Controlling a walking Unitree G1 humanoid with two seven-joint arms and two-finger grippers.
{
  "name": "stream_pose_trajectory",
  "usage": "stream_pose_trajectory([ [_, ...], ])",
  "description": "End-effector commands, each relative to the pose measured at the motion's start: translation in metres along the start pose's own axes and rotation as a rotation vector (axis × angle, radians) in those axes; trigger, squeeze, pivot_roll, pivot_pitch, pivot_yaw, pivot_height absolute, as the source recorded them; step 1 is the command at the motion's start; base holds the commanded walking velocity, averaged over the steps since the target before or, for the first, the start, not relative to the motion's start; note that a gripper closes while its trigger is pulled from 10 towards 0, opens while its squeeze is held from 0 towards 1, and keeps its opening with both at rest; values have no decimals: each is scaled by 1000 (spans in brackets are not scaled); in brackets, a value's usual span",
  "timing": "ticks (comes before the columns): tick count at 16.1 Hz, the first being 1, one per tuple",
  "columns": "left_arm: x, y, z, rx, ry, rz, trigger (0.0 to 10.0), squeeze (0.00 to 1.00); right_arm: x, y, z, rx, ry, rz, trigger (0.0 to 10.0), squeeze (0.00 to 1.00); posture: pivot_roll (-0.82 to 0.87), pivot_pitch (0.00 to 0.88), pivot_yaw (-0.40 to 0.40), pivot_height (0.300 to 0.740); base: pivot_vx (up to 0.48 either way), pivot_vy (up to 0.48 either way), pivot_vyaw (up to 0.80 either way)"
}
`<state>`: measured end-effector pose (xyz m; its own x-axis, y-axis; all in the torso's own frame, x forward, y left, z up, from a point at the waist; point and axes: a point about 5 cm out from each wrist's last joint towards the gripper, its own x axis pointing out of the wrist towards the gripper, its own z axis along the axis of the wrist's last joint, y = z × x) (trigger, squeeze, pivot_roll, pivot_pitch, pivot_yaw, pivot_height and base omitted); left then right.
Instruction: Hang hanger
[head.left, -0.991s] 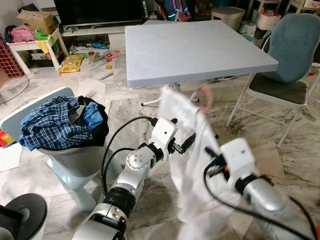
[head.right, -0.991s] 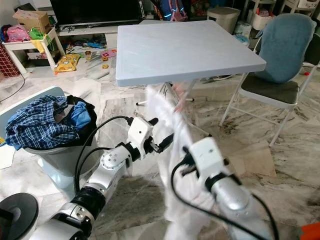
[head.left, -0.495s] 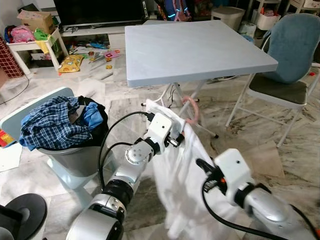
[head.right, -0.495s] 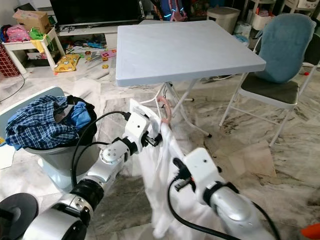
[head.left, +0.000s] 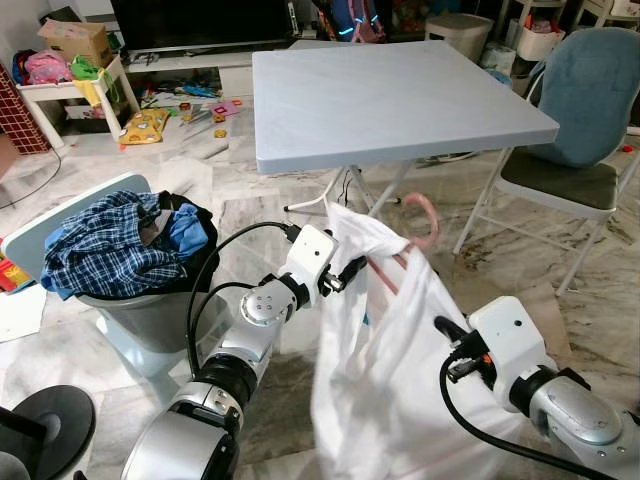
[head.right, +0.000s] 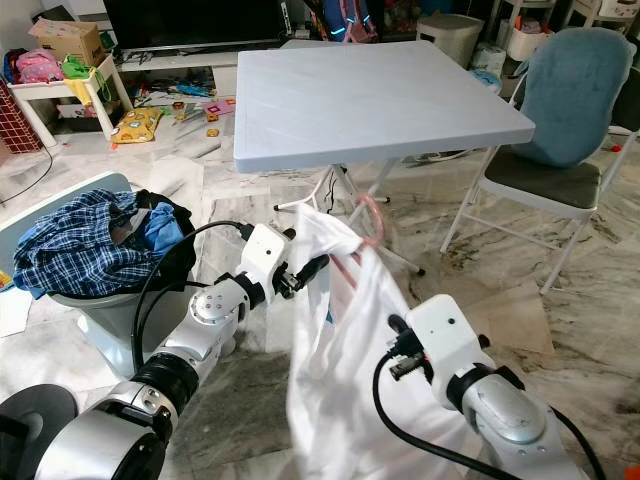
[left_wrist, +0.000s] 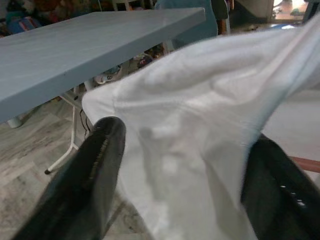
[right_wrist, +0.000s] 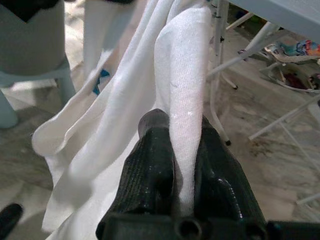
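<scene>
Right now the pink hanger (head.left: 418, 222) sits inside a white shirt (head.left: 400, 340), just in front of the grey table (head.left: 390, 90). Nearer me, the left gripper (left_wrist: 175, 165) straddles the shirt's shoulder, fingers spread, while the right gripper (right_wrist: 182, 155) pinches a fold tight.

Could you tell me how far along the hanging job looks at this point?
Done: the white shirt is out of the laundry basket, with a pink hanger poking from its top. In hand: the left gripper has the shirt's shoulder between spread fingers, and the right gripper pinches a fold of it. Left: hanging it up, and no rail is in sight.
</scene>
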<state>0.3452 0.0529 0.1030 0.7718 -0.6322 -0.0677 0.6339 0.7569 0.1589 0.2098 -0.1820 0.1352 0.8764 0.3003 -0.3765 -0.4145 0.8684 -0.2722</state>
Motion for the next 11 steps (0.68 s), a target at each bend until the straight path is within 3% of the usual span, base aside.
stream_pose_trajectory([
  [1, 2, 5, 7, -11, -29, -8, 0, 0, -1, -1, 5, -33, -27, -10, 10000, 0, -91, 0, 13, 740, 0, 0, 0],
  [6, -1, 18, 2, 13, 20, 117, 0, 0, -8, -1, 2, -53, -17, 32, 10000, 0, -102, 0, 4, 740, 0, 0, 0],
  [11, -5, 40, 7, 79, 21, 270, 0, 0, -30, -1, -16, -102, 70, 130, 10000, 0, -104, 0, -5, 740, 0, 0, 0],
])
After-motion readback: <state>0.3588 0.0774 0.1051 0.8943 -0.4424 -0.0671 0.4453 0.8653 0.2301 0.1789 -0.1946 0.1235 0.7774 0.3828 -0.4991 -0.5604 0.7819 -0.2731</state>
